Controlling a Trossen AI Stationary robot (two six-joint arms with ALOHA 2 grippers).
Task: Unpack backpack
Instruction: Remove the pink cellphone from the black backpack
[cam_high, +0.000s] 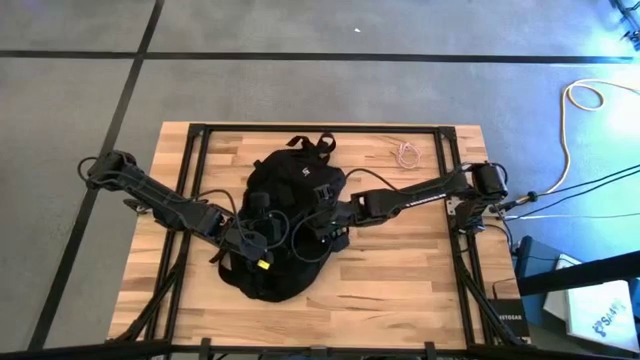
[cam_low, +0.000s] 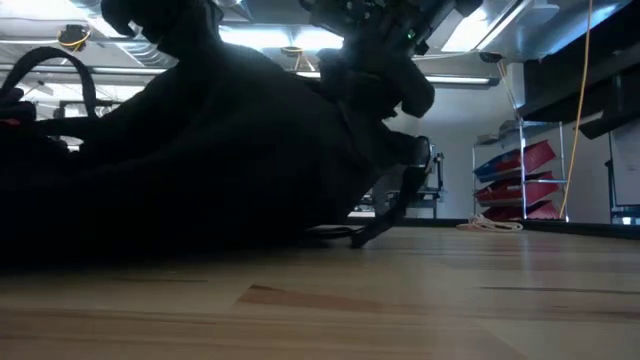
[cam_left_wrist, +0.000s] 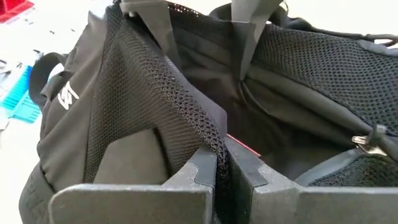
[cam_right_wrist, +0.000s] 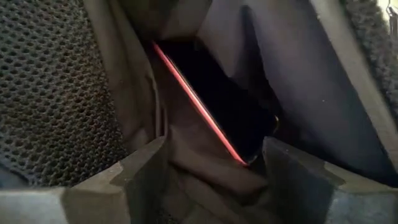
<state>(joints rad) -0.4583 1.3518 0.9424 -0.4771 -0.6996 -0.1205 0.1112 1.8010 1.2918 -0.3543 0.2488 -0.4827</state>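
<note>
One backpack on the counter — inside it, one red-edged phone; beside it, one coiled cord; two claws.

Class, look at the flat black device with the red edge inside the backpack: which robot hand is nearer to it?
Right. The right hand is inside the backpack, fingers open either side of the red-edged device. The left hand is shut on the mesh edge of the opening, farther off.

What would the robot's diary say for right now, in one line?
left tool: shut on backpack mesh edge, holding it open | right tool: open, inside backpack, around red-edged phone | phone not out yet
</note>
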